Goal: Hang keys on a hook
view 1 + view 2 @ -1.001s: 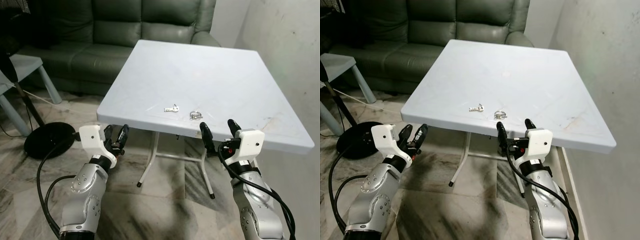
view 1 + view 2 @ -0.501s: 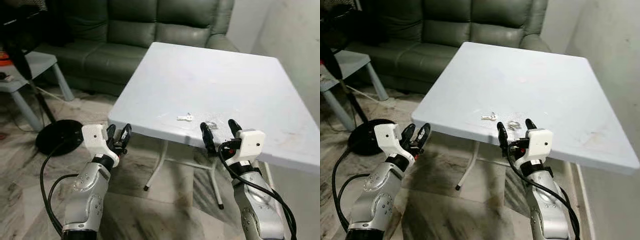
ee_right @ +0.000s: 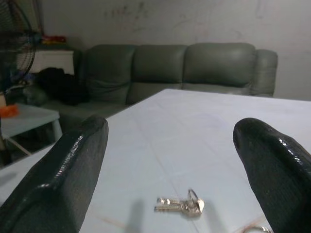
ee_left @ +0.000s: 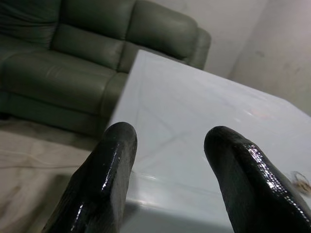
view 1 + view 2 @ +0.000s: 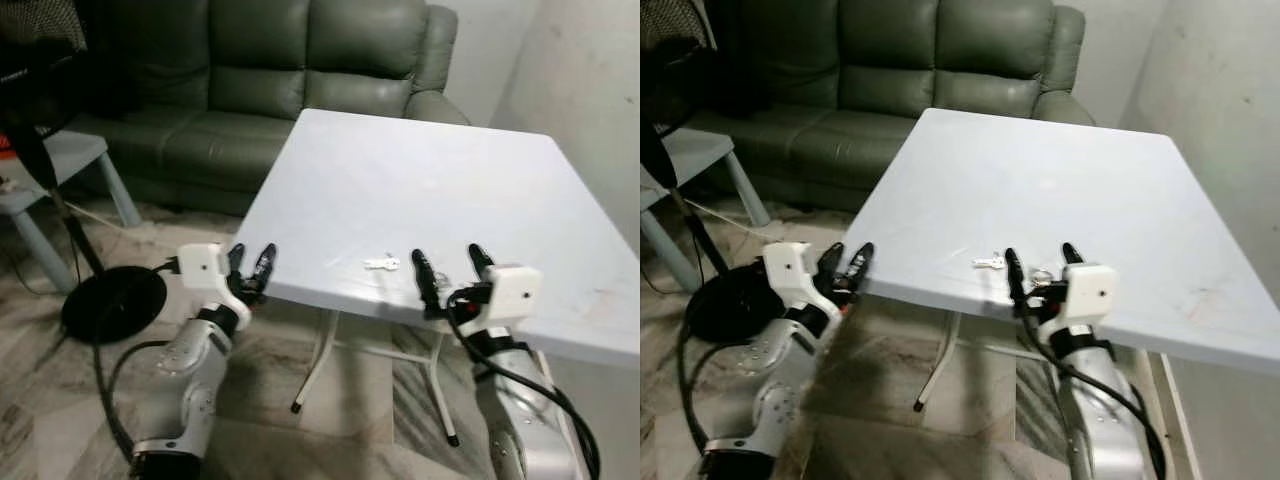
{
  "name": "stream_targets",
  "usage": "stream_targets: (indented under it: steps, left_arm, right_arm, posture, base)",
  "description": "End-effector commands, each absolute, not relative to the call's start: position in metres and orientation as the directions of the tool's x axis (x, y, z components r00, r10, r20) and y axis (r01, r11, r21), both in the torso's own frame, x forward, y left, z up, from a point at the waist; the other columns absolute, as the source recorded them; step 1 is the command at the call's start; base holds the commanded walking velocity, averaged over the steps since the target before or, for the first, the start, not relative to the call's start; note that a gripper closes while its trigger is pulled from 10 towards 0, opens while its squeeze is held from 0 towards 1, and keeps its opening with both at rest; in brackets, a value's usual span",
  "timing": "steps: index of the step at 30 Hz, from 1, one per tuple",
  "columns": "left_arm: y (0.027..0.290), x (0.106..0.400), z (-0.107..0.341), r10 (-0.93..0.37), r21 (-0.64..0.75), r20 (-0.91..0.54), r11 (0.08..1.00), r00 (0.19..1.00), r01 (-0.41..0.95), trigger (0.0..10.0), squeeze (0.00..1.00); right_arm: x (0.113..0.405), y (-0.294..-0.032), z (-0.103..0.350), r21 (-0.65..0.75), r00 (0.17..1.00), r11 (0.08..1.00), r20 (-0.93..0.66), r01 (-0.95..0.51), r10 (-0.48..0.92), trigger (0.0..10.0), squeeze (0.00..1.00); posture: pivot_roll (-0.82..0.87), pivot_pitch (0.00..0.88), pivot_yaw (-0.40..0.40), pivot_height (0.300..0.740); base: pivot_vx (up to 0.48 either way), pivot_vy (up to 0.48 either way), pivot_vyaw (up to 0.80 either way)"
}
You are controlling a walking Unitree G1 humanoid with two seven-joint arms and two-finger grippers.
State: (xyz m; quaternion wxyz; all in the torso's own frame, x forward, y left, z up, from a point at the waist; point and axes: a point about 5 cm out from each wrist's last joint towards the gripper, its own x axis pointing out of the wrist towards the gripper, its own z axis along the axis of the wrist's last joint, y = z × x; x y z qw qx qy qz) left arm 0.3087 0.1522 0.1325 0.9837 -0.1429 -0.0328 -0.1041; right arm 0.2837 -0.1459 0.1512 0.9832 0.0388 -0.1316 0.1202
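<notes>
Keys [image 5: 381, 264] flat on white counter [image 5: 440, 180], near front edge; right hand [image 5: 451, 270] spread open just beside; left hand [image 5: 253, 268] open at counter's corner.

A small bunch of silver keys [image 3: 181, 206] on a ring lies flat on the white table [image 5: 440, 190], near its front edge. It sits just ahead of the right claw [image 5: 450, 270], toward the left finger's side, untouched and apart from both fingers.
</notes>
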Motion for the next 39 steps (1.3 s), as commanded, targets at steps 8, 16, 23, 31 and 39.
stream_targets:
  steps: [8, 16, 23, 31, 39]
  left_arm:
    - [0.138, 0.31, 0.135, -0.239, -0.269, 0.107, 0.928, 0.965, 0.259, 10.0, 0.0]
    - [0.136, 0.31, 0.135, -0.243, -0.258, 0.104, 0.93, 0.965, 0.262, 10.0, 0.0]
    - [0.136, 0.31, 0.134, -0.246, -0.246, 0.1, 0.933, 0.964, 0.263, 10.0, 0.0]
    - [0.132, 0.308, 0.133, -0.258, -0.296, 0.099, 0.914, 0.961, 0.276, 10.0, 0.0]
    - [0.11, 0.296, 0.132, -0.374, -0.218, 0.095, 0.897, 0.923, 0.386, 10.0, 0.0]
  right_arm:
    - [0.281, -0.157, 0.152, 0.029, 0.944, 0.977, 0.265, -0.211, 0.196, 10.0, 0.0]
    - [0.281, -0.158, 0.153, 0.027, 0.943, 0.977, 0.266, -0.213, 0.198, 10.0, 0.0]
    - [0.281, -0.158, 0.154, 0.029, 0.943, 0.976, 0.267, -0.215, 0.2, 10.0, 0.0]
    - [0.28, -0.158, 0.153, 0.026, 0.945, 0.976, 0.257, -0.217, 0.203, 10.0, 0.0]
    - [0.281, -0.163, 0.146, 0.006, 0.957, 0.979, 0.212, -0.203, 0.197, 10.0, 0.0]
  posture:
    - [0.08, 0.06, -0.031, 0.74]
    - [0.08, 0.063, -0.035, 0.74]
    - [0.08, 0.065, -0.035, 0.74]
    - [0.08, 0.068, -0.037, 0.74]
    - [0.08, 0.078, -0.038, 0.74]
  base:
    - [0.274, 0.314, 0.0]
    - [0.31, 0.134, 0.0]
    - [0.329, 0.0, 0.0]
    - [0.245, 0.0, 0.0]
    - [0.0, 0.0, 0.0]
